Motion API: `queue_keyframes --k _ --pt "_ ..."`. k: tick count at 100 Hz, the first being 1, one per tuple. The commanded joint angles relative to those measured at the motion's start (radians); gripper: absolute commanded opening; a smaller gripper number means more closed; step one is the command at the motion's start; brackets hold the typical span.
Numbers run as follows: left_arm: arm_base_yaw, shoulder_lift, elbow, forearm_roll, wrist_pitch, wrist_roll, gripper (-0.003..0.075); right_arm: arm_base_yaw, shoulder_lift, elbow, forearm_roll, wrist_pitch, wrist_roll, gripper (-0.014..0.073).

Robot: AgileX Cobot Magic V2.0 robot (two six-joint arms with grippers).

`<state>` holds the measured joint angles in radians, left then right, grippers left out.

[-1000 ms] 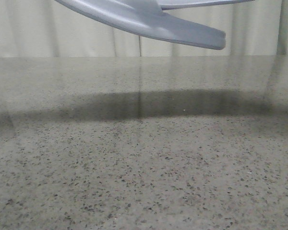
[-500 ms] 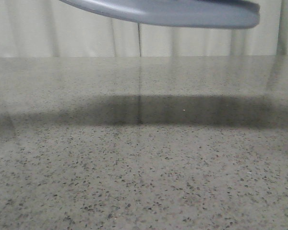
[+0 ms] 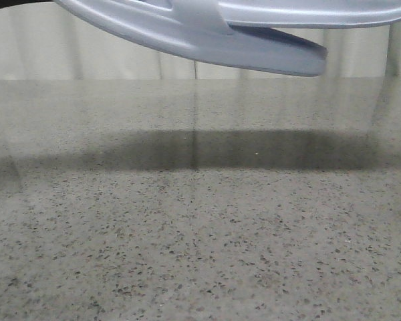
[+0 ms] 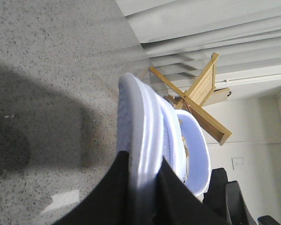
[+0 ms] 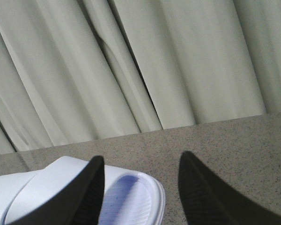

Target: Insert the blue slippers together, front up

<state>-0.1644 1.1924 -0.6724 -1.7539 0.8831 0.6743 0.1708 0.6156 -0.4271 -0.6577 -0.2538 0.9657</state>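
Blue slippers (image 3: 207,33): aloft over the worktop's (image 3: 200,234) far edge. Left tool (image 4: 143,185) clenched on one sole; right tool (image 5: 140,187) released. We judge: align toes upward before nesting.

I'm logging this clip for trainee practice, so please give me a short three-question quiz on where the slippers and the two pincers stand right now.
1. True or false: in the front view the blue slippers lie flat on the table.
2. Which pincer is clamped on a slipper's edge? A) the left pincer B) the right pincer C) neither
3. Fill in: in the right wrist view, the right pincer's jaws stand ____, with nothing between them.

Key:
1. False. They are held above the table, which carries only their shadow.
2. A.
3. Open. A slipper shows beyond the fingers, not gripped.
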Motion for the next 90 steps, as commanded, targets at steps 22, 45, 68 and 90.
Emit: queue_keyframes --k 22,45,68,90 --pt "-0.008 0.044 -0.014 -0.056 0.04 -0.008 0.0016 -0.004 -0.004 -0.034 0.007 -0.052 -0.015 0.03" --pt "-0.008 0.153 -0.014 -0.061 0.067 0.011 0.0016 -0.004 -0.004 -0.034 0.007 -0.052 -0.015 0.03" --pt "-0.008 0.21 -0.014 -0.061 0.051 0.019 0.0016 -0.004 -0.004 -0.034 0.007 -0.052 -0.015 0.03" --pt "-0.008 0.226 -0.014 -0.054 0.021 0.02 0.0016 -0.004 -0.004 -0.034 0.007 -0.052 -0.015 0.03"
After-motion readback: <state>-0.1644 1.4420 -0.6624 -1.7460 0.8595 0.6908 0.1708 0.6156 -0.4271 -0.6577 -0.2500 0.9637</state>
